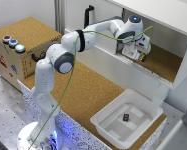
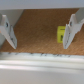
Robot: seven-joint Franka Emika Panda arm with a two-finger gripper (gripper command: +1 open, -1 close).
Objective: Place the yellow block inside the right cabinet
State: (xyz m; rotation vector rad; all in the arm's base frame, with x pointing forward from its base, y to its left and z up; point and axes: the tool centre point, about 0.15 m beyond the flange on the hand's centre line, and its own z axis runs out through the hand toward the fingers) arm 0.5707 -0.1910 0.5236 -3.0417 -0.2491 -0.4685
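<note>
Pincer (image 2: 39, 31) spread wide inside right cabinet (image 1: 160, 62), gripping nothing. Yellow block (image 2: 60, 34) rests on cabinet's cork floor, just beside one finger (image 2: 73, 27). Placement looks done; only arm pull-out from cabinet seems left.

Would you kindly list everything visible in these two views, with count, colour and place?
yellow block: one, bright yellow, on the cork floor beside one gripper finger, wrist view.
right cabinet: one, white walls, brown cork floor, exterior view's right.
white tray: one, white, on the cork counter, lower right.
small dark object: one, dark, inside the tray.
box with buttons: one, cork-topped, exterior view's left.
cork counter: one, brown, centre.
arm: one, white, reaching into the cabinet.
gripper: one, fingers apart.
</note>
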